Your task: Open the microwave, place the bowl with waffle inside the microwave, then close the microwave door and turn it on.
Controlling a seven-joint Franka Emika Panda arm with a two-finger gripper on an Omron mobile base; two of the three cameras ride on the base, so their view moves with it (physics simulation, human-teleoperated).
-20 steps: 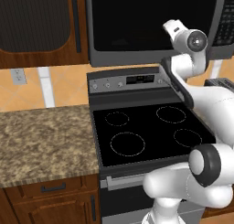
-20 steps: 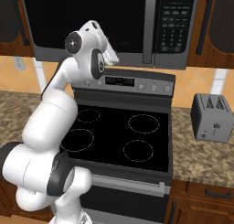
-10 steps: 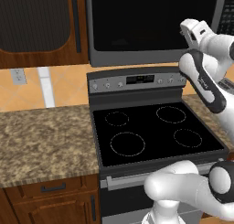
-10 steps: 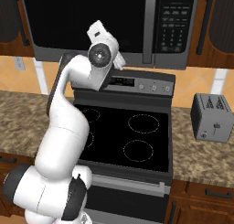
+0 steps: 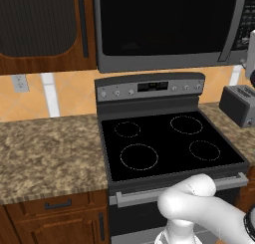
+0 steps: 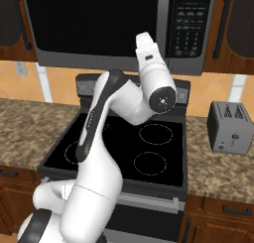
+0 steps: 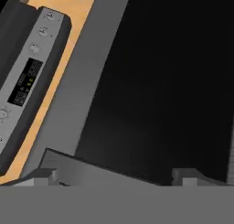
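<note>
Black-glass microwave door (image 6: 96, 26): closed, directly ahead of end effector (image 7: 114, 177), close. Fingertips (image 7: 43, 176) spread apart, grasping nothing. Microwave (image 5: 169, 26) mounted above stove (image 5: 167, 143); stove control panel (image 7: 25, 81) beside end effector.

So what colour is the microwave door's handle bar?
Grey, lighter than the black window; the microwave door handle shows best in the left base view.

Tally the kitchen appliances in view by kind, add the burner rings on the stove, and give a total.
Microwave: 1
Stove: 1
Toaster: 1
Burner rings: 4
Total: 3 appliances, 4 burner rings, 7 items.
</note>
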